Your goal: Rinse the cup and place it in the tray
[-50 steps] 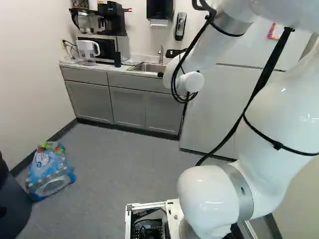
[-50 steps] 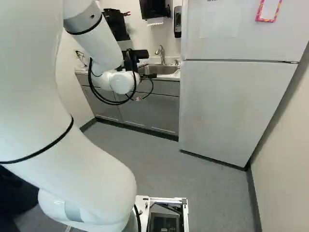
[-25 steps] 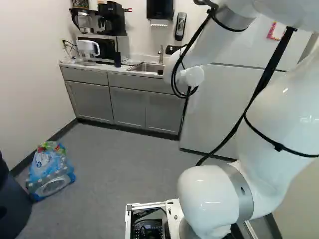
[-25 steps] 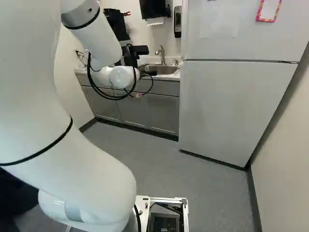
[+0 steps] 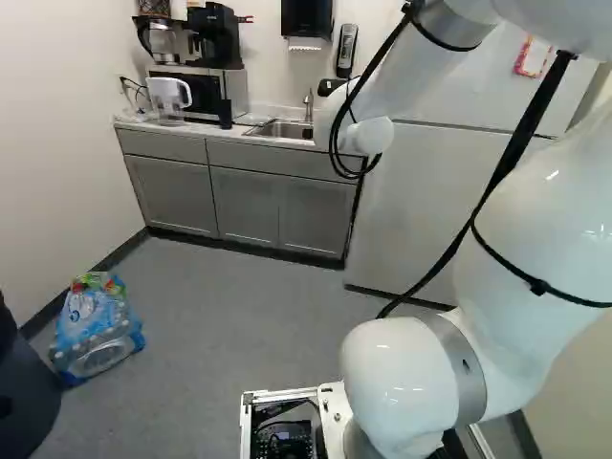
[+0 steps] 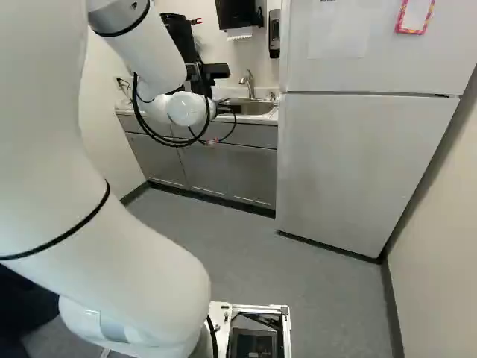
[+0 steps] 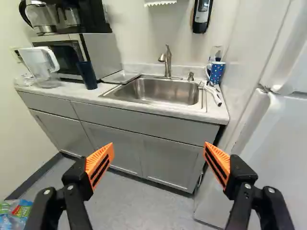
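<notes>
orange pads wide apart on the tool [image 7: 159, 160], cabinets [image 7: 139, 153] ahead

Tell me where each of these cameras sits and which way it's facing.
Left base view: on the base, behind the arm to its left, facing ahead and slightly down toward gray cabinets; the arm stands right of the middle.
Right base view: behind the arm to its right, facing ahead past the fridge; the arm fills the left.
Wrist view: on the wrist, looking along the open gripper toward the sink; both fingers show.
Both base views share the sink, fridge and arm.
</notes>
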Robot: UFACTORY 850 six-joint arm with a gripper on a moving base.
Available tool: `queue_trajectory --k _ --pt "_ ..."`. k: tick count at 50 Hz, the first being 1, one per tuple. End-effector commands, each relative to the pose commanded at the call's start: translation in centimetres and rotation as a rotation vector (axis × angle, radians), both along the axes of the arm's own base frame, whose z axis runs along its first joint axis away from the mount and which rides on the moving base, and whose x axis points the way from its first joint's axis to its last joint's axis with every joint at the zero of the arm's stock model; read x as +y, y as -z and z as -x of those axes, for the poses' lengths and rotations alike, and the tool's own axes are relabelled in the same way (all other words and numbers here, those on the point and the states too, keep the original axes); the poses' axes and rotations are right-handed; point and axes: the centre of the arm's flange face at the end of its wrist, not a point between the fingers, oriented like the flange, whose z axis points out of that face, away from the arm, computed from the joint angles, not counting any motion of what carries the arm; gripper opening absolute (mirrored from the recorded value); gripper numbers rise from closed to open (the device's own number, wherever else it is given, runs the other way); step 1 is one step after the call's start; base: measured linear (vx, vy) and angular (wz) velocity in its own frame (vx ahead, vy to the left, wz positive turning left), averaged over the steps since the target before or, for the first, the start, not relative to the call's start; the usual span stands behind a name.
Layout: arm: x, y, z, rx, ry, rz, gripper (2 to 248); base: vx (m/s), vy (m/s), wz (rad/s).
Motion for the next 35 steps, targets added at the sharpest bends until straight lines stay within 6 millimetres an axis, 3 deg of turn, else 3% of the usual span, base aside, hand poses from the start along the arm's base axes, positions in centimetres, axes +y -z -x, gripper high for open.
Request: queue_trajectory --k 35 --pt "0.0 -2.9 -0.6 0.024 0.000 0.000 247 0.000 0.000 0.000"
